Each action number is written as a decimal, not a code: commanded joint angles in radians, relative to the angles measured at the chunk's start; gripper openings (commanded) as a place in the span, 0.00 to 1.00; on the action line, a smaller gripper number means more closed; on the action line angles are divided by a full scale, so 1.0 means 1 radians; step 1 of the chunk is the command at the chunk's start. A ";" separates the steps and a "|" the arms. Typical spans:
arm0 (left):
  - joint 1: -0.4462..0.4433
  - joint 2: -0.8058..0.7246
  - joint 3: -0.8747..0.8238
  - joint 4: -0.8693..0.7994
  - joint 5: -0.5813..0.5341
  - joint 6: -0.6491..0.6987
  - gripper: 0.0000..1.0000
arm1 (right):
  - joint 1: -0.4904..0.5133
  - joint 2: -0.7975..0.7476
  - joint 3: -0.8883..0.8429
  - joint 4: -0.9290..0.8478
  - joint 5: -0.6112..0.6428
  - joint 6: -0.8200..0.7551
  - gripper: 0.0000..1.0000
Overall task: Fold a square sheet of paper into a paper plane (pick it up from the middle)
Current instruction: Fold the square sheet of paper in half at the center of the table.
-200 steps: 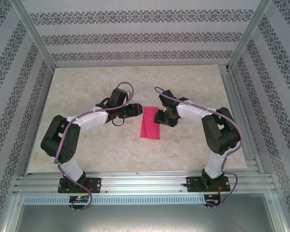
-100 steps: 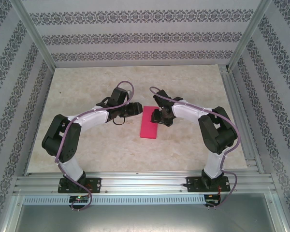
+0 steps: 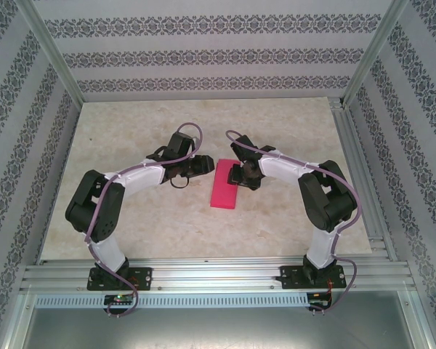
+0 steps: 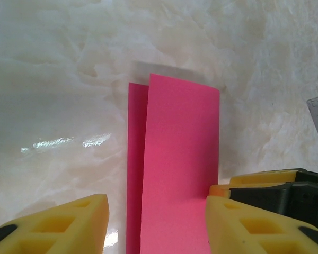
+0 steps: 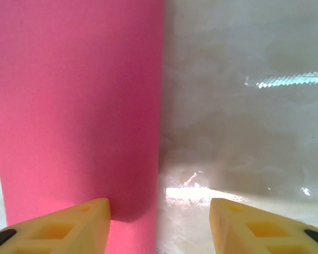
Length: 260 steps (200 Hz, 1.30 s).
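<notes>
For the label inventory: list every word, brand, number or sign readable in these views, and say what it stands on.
No readable text.
The square sheet of paper is plain pink and unmarked.
The wallpaper carries only an ornamental pattern, no letters.
The marbled table bears no writing.
Any marking on the arm bases is too small to read.

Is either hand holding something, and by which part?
Nothing is held. The folded magenta-pink paper sheet lies on the table; left hand and right hand are open.
</notes>
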 commanded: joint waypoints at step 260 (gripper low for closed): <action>-0.035 0.097 0.090 0.038 0.070 -0.069 0.34 | 0.018 0.066 0.066 -0.040 0.017 -0.036 0.53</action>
